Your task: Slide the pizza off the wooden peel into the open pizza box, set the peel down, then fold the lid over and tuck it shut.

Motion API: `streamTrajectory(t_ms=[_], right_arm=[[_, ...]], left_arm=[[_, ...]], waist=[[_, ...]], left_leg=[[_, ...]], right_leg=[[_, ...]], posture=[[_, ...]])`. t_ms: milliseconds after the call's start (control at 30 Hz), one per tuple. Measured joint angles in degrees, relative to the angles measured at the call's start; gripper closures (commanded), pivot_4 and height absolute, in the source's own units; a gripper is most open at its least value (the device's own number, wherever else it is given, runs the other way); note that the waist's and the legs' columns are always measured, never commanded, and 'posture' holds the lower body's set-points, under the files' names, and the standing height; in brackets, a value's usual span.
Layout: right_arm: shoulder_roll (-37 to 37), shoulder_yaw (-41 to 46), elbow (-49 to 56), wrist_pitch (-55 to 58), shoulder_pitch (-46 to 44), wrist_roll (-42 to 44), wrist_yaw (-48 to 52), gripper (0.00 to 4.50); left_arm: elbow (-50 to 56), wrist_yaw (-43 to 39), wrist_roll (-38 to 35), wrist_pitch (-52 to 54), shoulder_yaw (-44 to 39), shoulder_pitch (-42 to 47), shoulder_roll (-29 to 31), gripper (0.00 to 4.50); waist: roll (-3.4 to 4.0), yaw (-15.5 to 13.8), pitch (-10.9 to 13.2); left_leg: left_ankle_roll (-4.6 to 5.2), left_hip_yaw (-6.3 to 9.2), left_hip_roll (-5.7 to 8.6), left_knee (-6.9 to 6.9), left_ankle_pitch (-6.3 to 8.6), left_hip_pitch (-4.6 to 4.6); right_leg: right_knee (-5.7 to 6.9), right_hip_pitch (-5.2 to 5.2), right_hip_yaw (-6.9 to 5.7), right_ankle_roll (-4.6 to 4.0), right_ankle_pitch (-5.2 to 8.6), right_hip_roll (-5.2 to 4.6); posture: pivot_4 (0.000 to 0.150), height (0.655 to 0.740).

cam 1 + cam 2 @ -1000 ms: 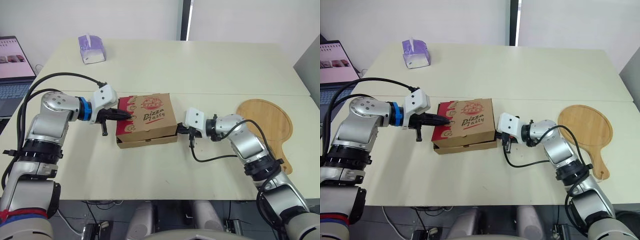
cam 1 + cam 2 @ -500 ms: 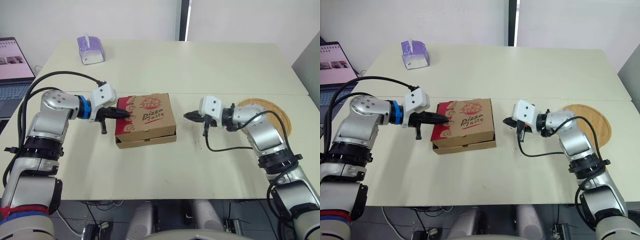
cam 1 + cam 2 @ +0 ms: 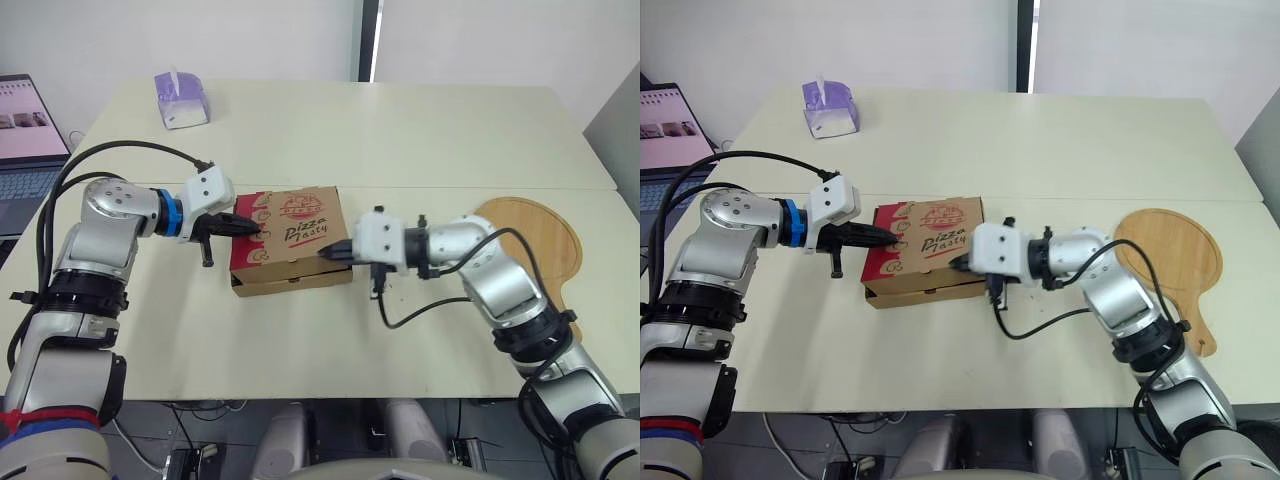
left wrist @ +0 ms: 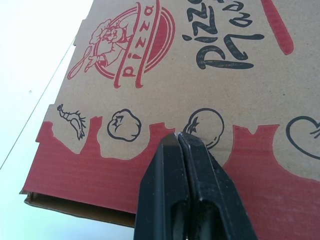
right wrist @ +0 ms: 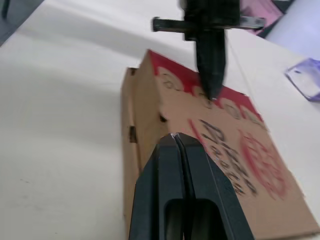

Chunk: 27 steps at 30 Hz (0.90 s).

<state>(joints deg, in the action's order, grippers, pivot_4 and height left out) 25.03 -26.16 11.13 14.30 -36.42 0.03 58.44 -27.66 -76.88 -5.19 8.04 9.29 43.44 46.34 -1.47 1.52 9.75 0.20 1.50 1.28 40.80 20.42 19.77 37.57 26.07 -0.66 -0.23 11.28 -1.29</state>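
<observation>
The brown cardboard pizza box (image 3: 292,238) with red printing sat in the middle of the pale table (image 3: 400,130). Its lid (image 3: 935,228) was already folded over, so any pizza inside was hidden. The left gripper (image 4: 178,137), jaws pressed together into one point, bore down on the lid near its red border, probably to pin it flat. The right gripper (image 5: 176,137), jaws likewise together, moved through the air above the lid's front right part, seemingly to tuck the flap home. The round wooden peel (image 3: 532,238) lay bare on the table at the robot's right, well apart from the box. The left wrist view revealed a gap under the lid's corner, suggesting the lid was not fully seated. The right wrist view revealed the side wall's slots and the left gripper across the lid. A purple tissue box (image 3: 182,98) stood far behind.
</observation>
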Motion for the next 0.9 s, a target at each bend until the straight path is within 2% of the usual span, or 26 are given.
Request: streamTrajectory(t_ms=[467,667,900], right_arm=[[1.06,-5.7,-1.61,-5.67,-0.31,-14.82,-3.61,4.45],[-0.45,-5.96,-2.67,-6.19,-0.28,-16.82,-4.84,4.45],[-1.54,-5.52,-2.83,-5.24,0.54,-15.32,-5.01,4.45]], left_arm=[[0.48,0.08,0.0,0.46,-0.16,-0.29,0.01,4.5],[-0.17,0.22,1.1,0.61,0.34,-0.47,-0.48,4.5],[-0.97,0.09,1.38,0.4,0.37,-0.36,-0.84,4.5]], waist=[[0.0,0.0,0.0],[-0.03,0.01,0.02],[-0.03,0.03,0.02]], left_leg=[[-0.01,-0.01,-0.01,0.0,-0.01,0.0],[-0.01,0.01,-0.01,0.0,-0.01,0.03],[-0.01,0.0,-0.02,0.0,0.0,0.03]], right_leg=[[-0.01,0.01,0.0,0.0,0.0,0.01],[-0.01,0.03,-0.01,0.0,0.0,0.02],[-0.02,0.04,0.0,0.0,0.0,0.03]], posture=[[0.15,0.74],[0.15,0.74],[0.15,0.74]])
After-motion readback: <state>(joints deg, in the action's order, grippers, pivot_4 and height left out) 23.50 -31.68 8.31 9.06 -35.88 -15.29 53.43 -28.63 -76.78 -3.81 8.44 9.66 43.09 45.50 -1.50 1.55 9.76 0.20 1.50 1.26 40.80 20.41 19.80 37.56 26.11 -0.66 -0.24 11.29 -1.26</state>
